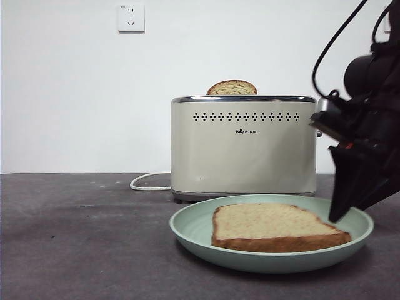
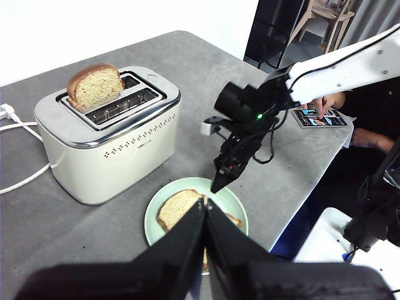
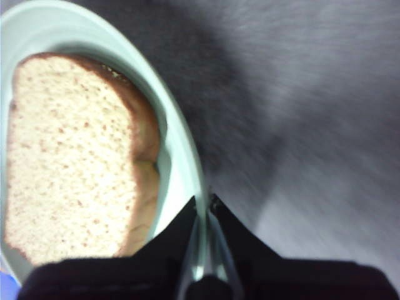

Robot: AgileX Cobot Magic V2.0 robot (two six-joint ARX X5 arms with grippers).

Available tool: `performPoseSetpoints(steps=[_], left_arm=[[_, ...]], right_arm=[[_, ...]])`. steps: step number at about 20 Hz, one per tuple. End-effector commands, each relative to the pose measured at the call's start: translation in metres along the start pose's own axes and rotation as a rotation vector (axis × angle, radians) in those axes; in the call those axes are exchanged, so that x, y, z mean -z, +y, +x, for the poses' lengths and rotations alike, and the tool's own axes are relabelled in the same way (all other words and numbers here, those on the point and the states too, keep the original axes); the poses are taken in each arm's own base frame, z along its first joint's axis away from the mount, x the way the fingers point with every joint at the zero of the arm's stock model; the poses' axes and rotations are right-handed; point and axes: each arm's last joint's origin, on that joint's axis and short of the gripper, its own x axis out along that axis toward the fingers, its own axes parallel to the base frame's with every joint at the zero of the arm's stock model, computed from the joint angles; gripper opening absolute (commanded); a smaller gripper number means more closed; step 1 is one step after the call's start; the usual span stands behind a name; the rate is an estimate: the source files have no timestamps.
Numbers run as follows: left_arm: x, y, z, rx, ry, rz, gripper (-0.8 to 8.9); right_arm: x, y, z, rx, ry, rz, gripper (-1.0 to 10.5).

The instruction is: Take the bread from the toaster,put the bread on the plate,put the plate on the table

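The pale green plate (image 1: 194,228) (image 2: 232,201) (image 3: 182,147) rests on the dark table (image 1: 81,237) in front of the cream toaster (image 1: 244,150) (image 2: 112,150). The bread (image 1: 275,226) (image 2: 177,207) (image 3: 69,156) lies flat on the plate. My right gripper (image 1: 337,215) (image 2: 217,185) (image 3: 203,206) reaches down from the right, and its jaws pinch the plate's right rim. My left gripper (image 2: 205,203) hangs high above the plate, shut on nothing. It does not show in the front view.
A second slice (image 1: 232,88) (image 2: 94,86) stands up out of one toaster slot. The white cord (image 1: 147,183) (image 2: 19,181) trails off from the toaster. In the left wrist view, the table's edge (image 2: 300,187) runs close beside the plate, with a person's hand on a phone (image 2: 315,115) beyond it.
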Motion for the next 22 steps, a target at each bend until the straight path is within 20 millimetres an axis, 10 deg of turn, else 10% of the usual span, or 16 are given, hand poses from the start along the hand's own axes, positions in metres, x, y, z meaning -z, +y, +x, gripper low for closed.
performPoseSetpoints(steps=[1, 12, 18, 22], left_arm=[[0.002, 0.000, 0.000, -0.004, 0.010, 0.005, -0.08], [0.003, 0.000, 0.000, -0.004, 0.026, 0.004, -0.08], [0.003, 0.000, 0.000, -0.004, 0.025, 0.004, -0.08], [0.003, 0.000, 0.000, -0.004, 0.025, 0.004, -0.08]], right_arm=[[-0.002, -0.001, 0.004, -0.001, -0.020, -0.006, -0.2], [-0.004, -0.010, 0.016, 0.090, 0.004, 0.005, -0.1], [-0.005, -0.009, 0.014, 0.088, -0.014, -0.001, 4.1], [-0.003, 0.001, -0.005, 0.074, -0.055, -0.019, 4.5]])
